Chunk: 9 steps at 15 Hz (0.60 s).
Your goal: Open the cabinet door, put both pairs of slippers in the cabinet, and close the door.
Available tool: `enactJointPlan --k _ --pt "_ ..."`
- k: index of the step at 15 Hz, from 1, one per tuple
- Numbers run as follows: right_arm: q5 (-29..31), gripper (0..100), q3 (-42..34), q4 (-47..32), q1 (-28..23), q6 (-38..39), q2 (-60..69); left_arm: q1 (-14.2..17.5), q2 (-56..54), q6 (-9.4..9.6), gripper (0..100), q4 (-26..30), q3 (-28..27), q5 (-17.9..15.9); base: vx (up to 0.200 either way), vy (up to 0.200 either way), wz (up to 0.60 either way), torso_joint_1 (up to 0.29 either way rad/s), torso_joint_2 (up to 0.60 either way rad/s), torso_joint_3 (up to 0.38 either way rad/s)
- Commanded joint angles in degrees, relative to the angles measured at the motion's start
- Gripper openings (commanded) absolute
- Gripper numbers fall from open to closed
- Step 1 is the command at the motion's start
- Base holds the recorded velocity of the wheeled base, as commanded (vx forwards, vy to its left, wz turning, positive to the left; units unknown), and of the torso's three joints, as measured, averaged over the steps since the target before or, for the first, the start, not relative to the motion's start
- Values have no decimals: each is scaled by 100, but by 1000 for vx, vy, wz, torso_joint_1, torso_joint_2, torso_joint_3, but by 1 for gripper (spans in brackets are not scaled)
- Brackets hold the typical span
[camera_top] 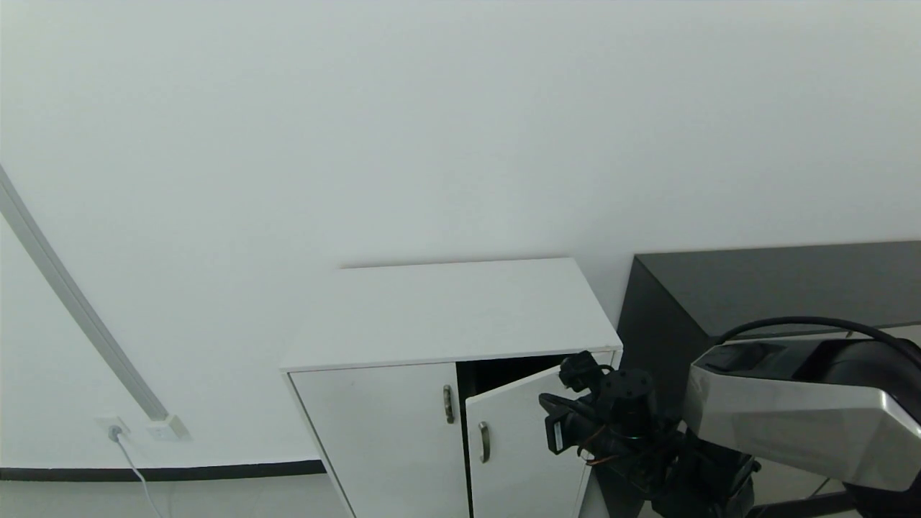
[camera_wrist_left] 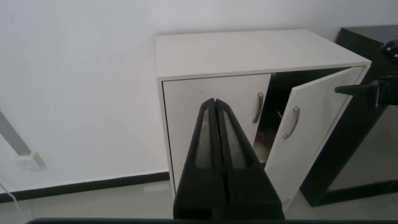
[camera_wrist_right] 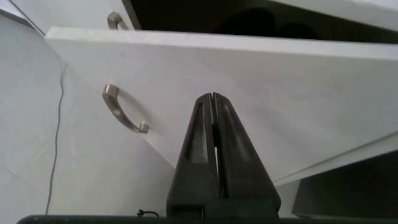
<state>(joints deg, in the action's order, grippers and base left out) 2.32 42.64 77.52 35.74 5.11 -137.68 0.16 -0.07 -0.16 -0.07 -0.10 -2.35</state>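
Right wrist view first, says one: the right gripper [camera_wrist_right: 213, 98] is holding its two fingers pressed together, clamping nothing, and is pointing at the front face of the cabinet's right door [camera_wrist_right: 292, 87], near its curved metal handle [camera_wrist_right: 125, 109]. Whether the tips are touching the panel, he cannot tell.

And the other arm? asks the second.

The left gripper [camera_wrist_left: 215, 102] is hanging well back from the cabinet [camera_wrist_left: 249, 53], fingers likewise closed on nothing, facing the left door [camera_wrist_left: 211, 90].

How is the cabinet standing?

It is standing against the white wall. The right door is hanging ajar and the left door is sitting flush. Dark rounded shapes [camera_wrist_right: 252, 22] are lying inside, too dim to name. A dark table [camera_top: 763, 280] is standing just beside the cabinet on the robot's right, and a wall socket [camera_top: 114, 426] is sitting low on the wall, well off to the left.
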Motion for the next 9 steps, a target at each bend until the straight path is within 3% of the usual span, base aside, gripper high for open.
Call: enactJointPlan --k 1,9 --pt "-3 0 95 -9 -50 -1 -48 2 7 -2 0 -1 1 -2 0 0 0 0 0 0" --pt "23 0 385 -53 -164 8 -286 2 7 -2 0 -1 1 -2 0 0 0 0 0 0"
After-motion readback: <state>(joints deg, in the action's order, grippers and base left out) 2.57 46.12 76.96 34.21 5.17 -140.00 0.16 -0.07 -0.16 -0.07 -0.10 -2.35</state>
